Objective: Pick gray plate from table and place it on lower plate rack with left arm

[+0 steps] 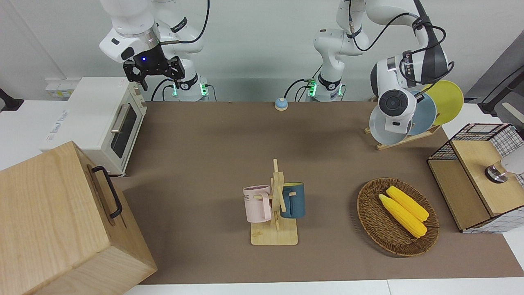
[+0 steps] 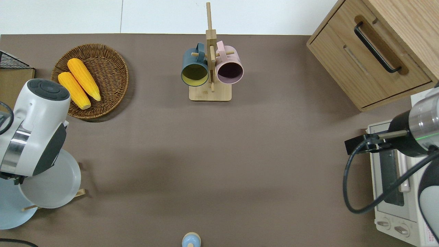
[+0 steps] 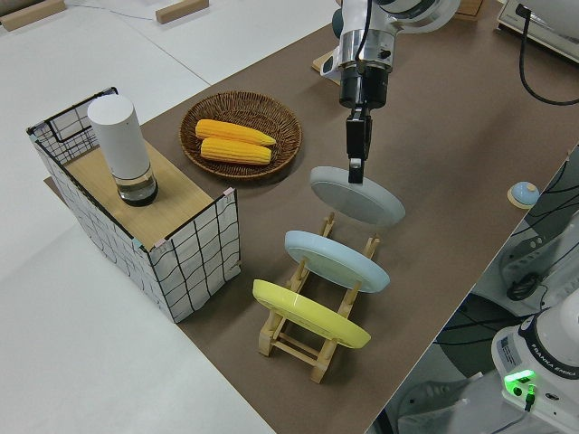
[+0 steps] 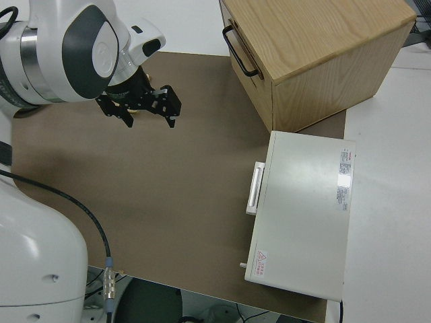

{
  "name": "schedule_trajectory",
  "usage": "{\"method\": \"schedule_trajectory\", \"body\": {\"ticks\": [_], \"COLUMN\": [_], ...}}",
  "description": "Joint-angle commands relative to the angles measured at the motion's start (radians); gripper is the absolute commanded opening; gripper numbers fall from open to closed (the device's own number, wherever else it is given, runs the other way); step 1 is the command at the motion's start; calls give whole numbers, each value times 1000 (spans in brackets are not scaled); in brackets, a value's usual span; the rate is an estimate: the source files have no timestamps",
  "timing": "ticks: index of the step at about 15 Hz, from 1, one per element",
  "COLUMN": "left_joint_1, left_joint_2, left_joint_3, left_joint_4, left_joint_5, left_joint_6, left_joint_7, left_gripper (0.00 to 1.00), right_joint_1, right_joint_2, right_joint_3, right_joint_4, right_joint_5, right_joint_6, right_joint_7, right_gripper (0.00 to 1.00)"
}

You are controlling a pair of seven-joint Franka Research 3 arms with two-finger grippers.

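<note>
- The left arm is reaching down over the plate rack at its own end of the table, and the left gripper is pointing at a slant down at the rack's free slot, the one farthest from the robots.
- Its fingers are pinching the upper rim of the gray plate; they are nearly closed, with only the thin edge of the plate between them.
- The gray plate is hanging tilted at the rack's farthest end, leaning the same way as the blue plate and the yellow plate, which are already standing in the slots nearer the robots.
- I cannot tell whether the gray plate's lower edge is resting on the rack's base bar or hanging just clear of it.
- To my eye the picking is done and the placing is under way, close to its end.
- The next move seems to call for easing the plate down until its lower edge is sitting between the dowels, then opening the fingers and lifting straight up, so the rim is not being dragged and the blue plate beside it is not being knocked.
- The right arm is parked, the fingers of its gripper spread wide and holding nothing.
</note>
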Motion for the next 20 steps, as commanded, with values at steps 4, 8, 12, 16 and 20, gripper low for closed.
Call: {"method": "schedule_trajectory", "body": {"ticks": [4, 8, 12, 16, 20], "left_joint_1": [-11, -13, -17, -22, -22], "left_joint_2": [7, 46, 67, 80, 74], "left_joint_3": [3, 2, 0, -2, -15], "left_joint_4": [6, -3, -29, -34, -29], "left_joint_5": [90, 92, 81, 20, -96], "left_joint_6": [-67, -67, -69, -52, 51], "left_joint_7": [-19, -87, -128, -117, -118], "left_gripper": [0, 0, 0, 435, 982], "right_joint_1": [-15, -15, -15, -13, -13], "right_joint_2": [-5, -5, -5, -5, -5], "right_joint_3": [7, 7, 7, 7, 7], "right_joint_4": [6, 6, 6, 6, 6], "right_joint_5": [3, 3, 3, 3, 3], "right_joint_6": [-15, -15, -15, -15, -15], "right_joint_7": [-3, -3, -3, -3, -3], "right_gripper": [987, 987, 990, 987, 987]}}
